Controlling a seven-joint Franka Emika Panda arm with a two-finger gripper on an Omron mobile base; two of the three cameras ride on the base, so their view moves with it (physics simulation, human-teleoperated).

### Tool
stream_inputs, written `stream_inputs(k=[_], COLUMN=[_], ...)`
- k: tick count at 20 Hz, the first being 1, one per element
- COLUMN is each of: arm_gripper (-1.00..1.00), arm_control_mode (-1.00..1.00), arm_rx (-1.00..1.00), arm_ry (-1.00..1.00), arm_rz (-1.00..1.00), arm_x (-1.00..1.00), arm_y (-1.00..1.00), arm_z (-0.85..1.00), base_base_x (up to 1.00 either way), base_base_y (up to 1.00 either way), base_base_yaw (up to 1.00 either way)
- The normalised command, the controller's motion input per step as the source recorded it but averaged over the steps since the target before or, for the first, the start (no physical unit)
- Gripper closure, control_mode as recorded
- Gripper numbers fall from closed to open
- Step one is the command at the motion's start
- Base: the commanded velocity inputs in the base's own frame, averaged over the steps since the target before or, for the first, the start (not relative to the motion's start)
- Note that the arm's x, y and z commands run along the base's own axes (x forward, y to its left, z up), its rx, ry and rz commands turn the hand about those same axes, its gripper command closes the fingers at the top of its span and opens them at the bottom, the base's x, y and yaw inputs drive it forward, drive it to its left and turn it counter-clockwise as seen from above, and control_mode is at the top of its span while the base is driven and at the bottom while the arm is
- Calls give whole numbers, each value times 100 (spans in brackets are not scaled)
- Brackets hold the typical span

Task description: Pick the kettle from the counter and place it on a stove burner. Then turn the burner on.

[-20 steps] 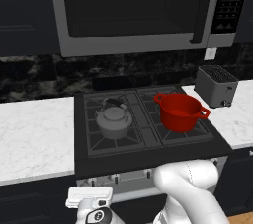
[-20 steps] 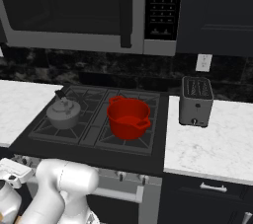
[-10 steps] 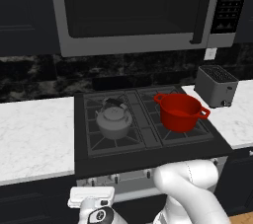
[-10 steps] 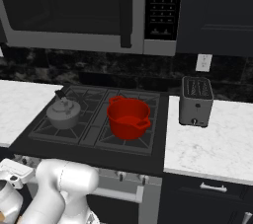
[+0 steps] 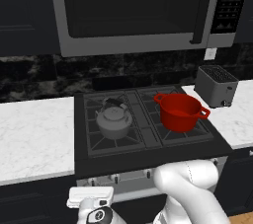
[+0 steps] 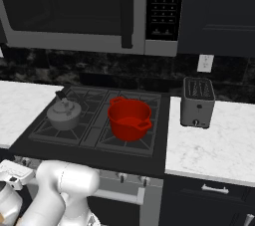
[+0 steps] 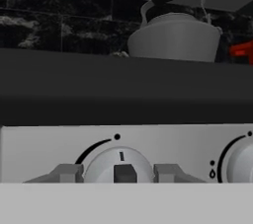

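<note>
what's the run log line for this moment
phase: burner on | kettle: on left stove burner | gripper: open, fingers either side of knob | red pot: right burner

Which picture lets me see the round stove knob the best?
The hand view: the knob sits close and centred, with the gripper fingers on either side. In the left base view the knobs are tiny bumps on the stove front; the right base view shows similar small ones.

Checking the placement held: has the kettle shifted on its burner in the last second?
No. The kettle sits on the same left burner, same gap to the red pot.
</note>
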Motion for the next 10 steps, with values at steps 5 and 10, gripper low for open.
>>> stream_inputs(k=[5, 10], arm_gripper=[100, 100], arm_control_mode=[-100, -100], arm_rx=[-19, -27], arm_ry=[8, 12], arm_rz=[0, 0], arm_x=[0, -3], arm_y=[0, 0], arm_z=[0, -1], base_base_x=[0, 0], base_base_y=[0, 0], base_base_yaw=[0, 0])
